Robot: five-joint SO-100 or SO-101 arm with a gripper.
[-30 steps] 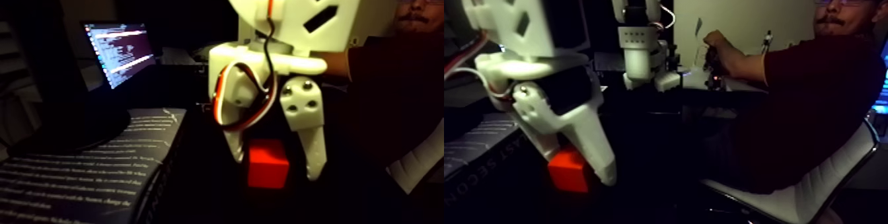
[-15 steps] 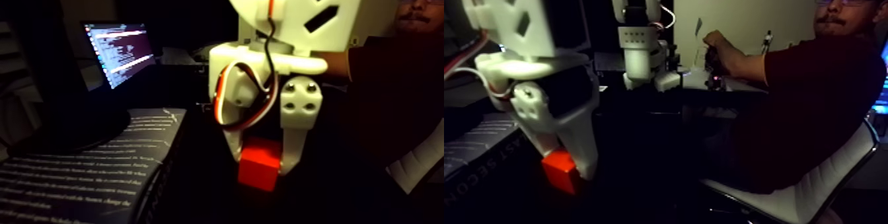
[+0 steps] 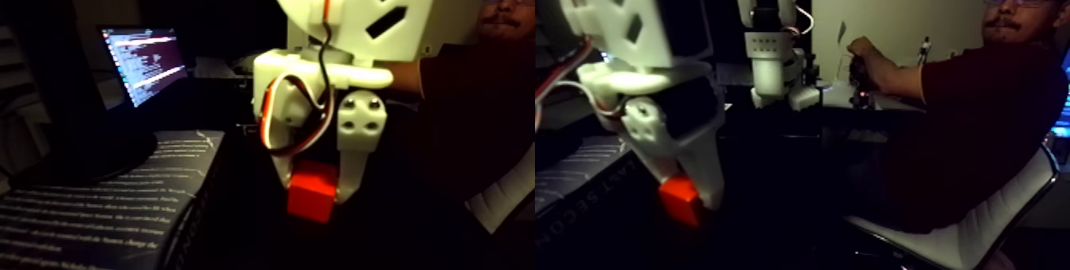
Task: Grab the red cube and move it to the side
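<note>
White plastic 2-finger gripper (image 3: 317, 197) clamped on a small matte red-orange cube (image 3: 312, 197), beside a dark printed book (image 3: 103, 201).

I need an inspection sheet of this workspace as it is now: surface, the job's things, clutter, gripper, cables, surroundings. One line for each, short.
Surface: dark, badly lit; whether the cube rests on it cannot be told.
Job's things: the red cube sits tilted between the white fingers.
Clutter: a printed box or book lies at the left of the fixed view.
Gripper: the gripper points down, jaws closed against the cube's sides.
Cables: a red, white and black cable loops beside the wrist motor; a black cable runs down the arm.
Surroundings: a lit laptop screen at the back left; a seated person with a hand on a small dark device near a second white arm.
</note>
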